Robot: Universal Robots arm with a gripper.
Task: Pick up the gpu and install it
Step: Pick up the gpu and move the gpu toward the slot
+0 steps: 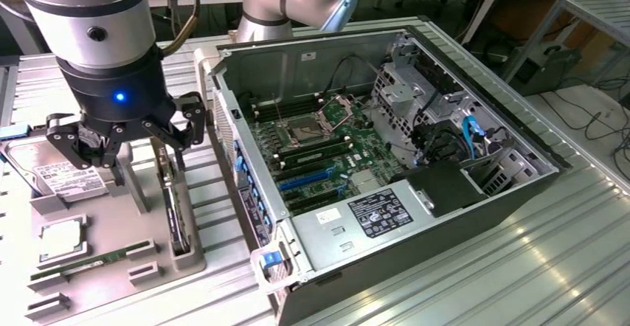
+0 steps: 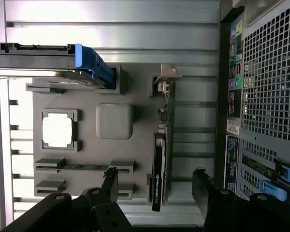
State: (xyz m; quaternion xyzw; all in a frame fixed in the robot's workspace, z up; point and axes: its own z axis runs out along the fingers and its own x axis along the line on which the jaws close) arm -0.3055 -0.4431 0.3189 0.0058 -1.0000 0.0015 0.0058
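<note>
Your claw is open, its jaws spread wide and holding nothing. In the wrist view the two black fingers stand on either side of the gpu with bare space around it, so you are over the card and not gripping it. In the exterior view the gpu sits at about five o'clock from the claw, standing on edge in a slot of the grey tray, with its thin top edge running toward the camera. The wrist view shows its black cooler on one face, the green board behind that and the silver bracket at the far end. On the same tray in the exterior view, the hard drive lies at about nine o'clock from the claw, the cpu at about seven and the memory stick just beyond it at about six. At three o'clock the case lies open on the slatted table, its motherboard facing up, well apart from the gpu.
</note>
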